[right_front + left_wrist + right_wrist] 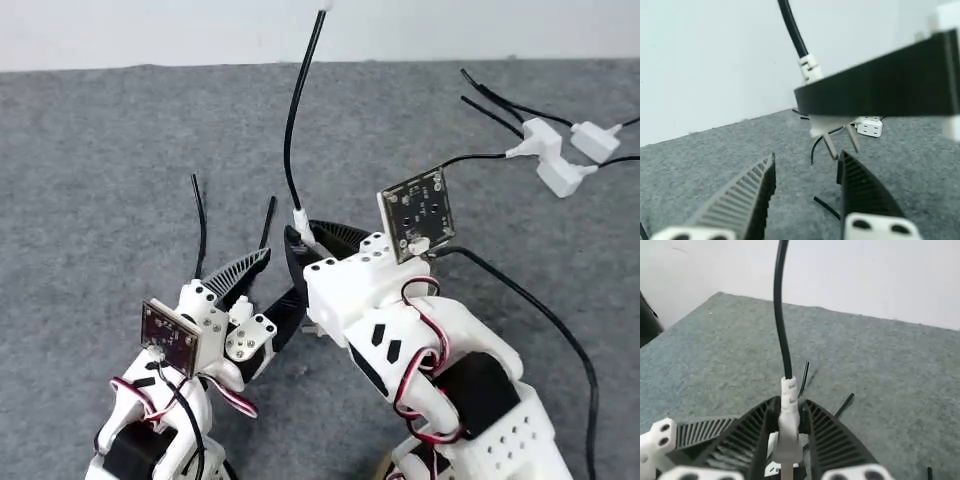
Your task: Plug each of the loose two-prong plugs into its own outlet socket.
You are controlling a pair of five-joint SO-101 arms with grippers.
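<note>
My right gripper (310, 243) is shut on a white two-prong plug (303, 224) held above the grey carpet, its black cable (298, 100) rising away from it. In the right wrist view the plug (788, 415) sits pinched between the ribbed black fingers (827, 440). My left gripper (264, 290) stands open just beside and below it, holding nothing. In the left wrist view the plug's two metal prongs (831, 146) point down just beyond my open left fingers (745, 200). Three white outlet sockets (560, 150) lie on the carpet at the far right.
Two short black cable ends (200, 225) (267, 222) stick up near the left arm. A black cable (560, 330) runs along the right arm's side. One socket (870, 127) shows behind the prongs. A pale wall (150, 30) bounds the carpet at the back.
</note>
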